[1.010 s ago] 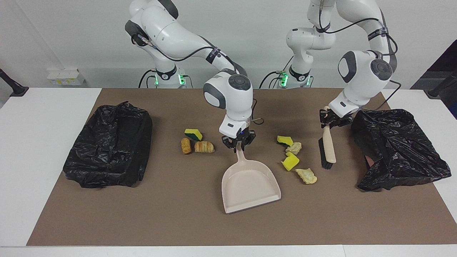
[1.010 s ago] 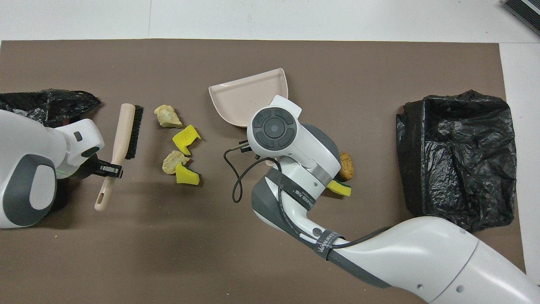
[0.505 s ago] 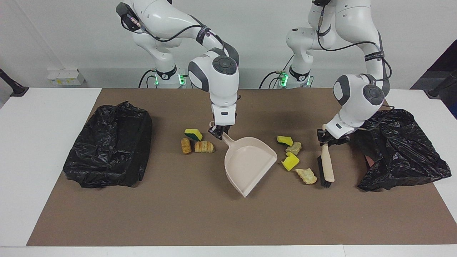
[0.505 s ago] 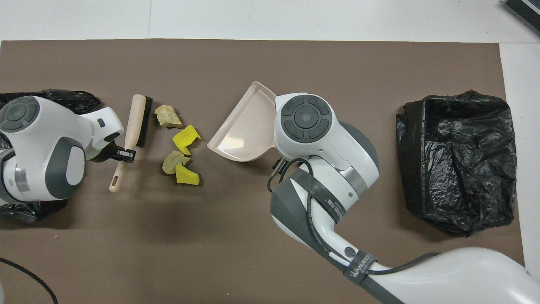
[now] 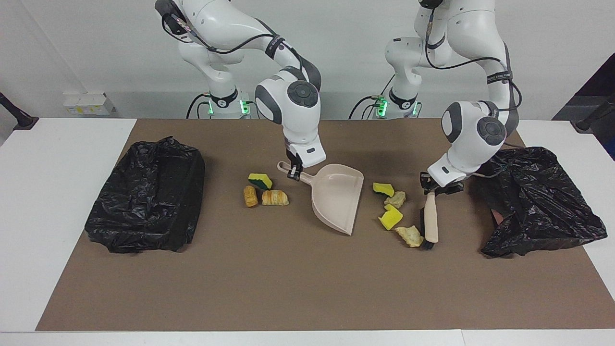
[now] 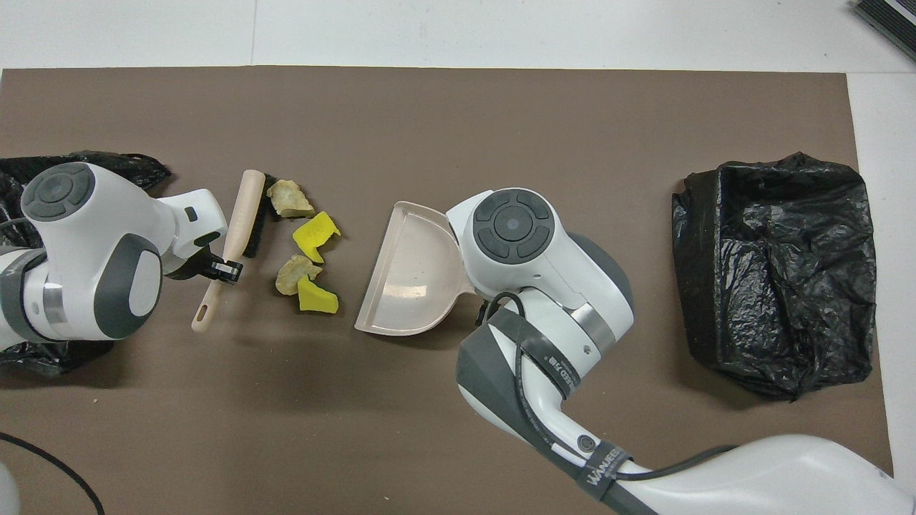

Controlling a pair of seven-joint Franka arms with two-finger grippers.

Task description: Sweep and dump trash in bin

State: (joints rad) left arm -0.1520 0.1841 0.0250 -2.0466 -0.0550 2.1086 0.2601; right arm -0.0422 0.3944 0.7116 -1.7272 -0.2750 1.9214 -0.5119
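While gripping the handle of the pink dustpan [image 5: 336,197], the right gripper [image 5: 294,172] is staying out of the picture's story no further: its fingers are clamped shut on that handle, and the pan is hanging above the brown mat [image 5: 288,288] of the worktop with its mouth turned toward the left arm's end. Beside the handle, a green-sided sponge chunk [image 5: 260,181] and two bread pieces [image 5: 275,197] are lying together. Between pan and brush [image 5: 429,222], four more scraps [image 5: 390,217] are lying in a loose line. The left gripper [image 5: 435,186] is closed on the brush handle; the bristles are apparently touching the scrap farthest from the robots [image 5: 410,236]. Two black-bagged bins [image 5: 144,202] [image 5: 538,202] are sitting at the mat's ends.
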